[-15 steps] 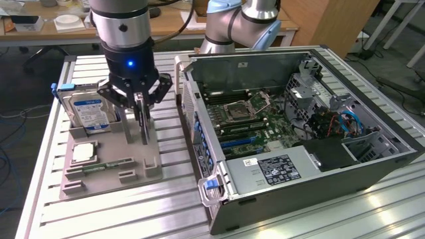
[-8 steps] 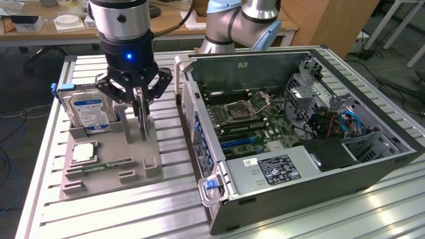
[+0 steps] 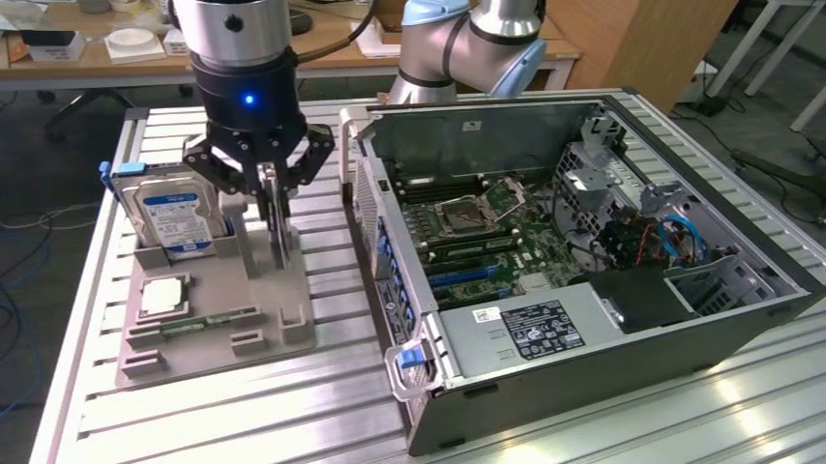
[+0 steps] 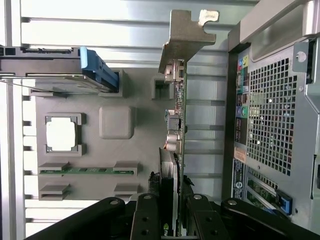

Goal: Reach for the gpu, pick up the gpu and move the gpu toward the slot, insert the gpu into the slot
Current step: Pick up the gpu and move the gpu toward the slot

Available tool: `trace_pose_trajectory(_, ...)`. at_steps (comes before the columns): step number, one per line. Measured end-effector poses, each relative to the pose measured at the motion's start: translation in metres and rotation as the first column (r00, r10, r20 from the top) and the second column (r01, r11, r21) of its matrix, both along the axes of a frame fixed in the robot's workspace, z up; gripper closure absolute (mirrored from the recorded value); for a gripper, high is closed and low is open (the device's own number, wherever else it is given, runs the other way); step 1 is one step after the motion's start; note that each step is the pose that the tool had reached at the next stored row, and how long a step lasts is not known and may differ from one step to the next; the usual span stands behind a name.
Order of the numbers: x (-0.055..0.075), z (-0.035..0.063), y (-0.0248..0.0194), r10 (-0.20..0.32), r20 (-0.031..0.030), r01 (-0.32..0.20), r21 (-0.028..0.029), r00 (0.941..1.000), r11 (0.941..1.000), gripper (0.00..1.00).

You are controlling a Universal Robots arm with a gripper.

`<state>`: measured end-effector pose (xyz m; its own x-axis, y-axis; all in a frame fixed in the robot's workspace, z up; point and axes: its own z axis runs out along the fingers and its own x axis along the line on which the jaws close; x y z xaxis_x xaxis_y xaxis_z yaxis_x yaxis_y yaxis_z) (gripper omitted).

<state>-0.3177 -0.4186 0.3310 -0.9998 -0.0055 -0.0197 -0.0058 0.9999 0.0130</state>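
Black claw (image 4: 169, 192) stood clamped on the gpu (image 4: 176, 120) at its top edge, card upright over the grey holder (image 4: 115, 150). Thin, stiff, light yet fragile, it likely wanted gripping by bare board edges

Exterior view high, angled down, wrist view close, shared tray (image 3: 262, 302)

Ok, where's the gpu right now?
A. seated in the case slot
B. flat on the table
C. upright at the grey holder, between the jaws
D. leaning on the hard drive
C: the gpu stands on edge over the grey holder, jaws closed on its top edge, outside the case.
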Motion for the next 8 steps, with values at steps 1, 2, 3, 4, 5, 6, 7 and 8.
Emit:
trace_pose_trajectory(1, 0.0, 0.0005, 0.0, 0.0, 0.0, 0.0, 0.0002, 1.0, 1.0, 0.73)
trace_pose_trajectory(2, 0.0, 0.001, 0.0, 0.0, 0.0001, 0.0, 0.0002, 1.0, 1.0, 0.73)
trace_pose_trajectory(3, 0.0, 0.0016, 0.0, 0.0, 0.0, 0.0, 0.0002, 1.0, 1.0, 0.73)
trace_pose_trajectory(4, 0.0, 0.0023, 0.0, 0.0, 0.0, 0.0, 0.0002, 1.0, 1.0, 0.73)
trace_pose_trajectory(5, 0.0, 0.003, 0.0, 0.0, -0.0001, 0.0, 0.0001, 1.0, 1.0, 0.73)
trace_pose_trajectory(6, 0.0, 0.0038, 0.0, 0.0, 0.0, 0.0, 0.0002, 1.0, 1.0, 0.73)
trace_pose_trajectory(7, 0.0, 0.0046, 0.0, 0.0, 0.0, 0.0, 0.0002, 1.0, 1.0, 0.73)
trace_pose_trajectory(8, 0.0, 0.0052, 0.0, 0.0, 0.0, 0.0, 0.0002, 1.0, 1.0, 0.73)
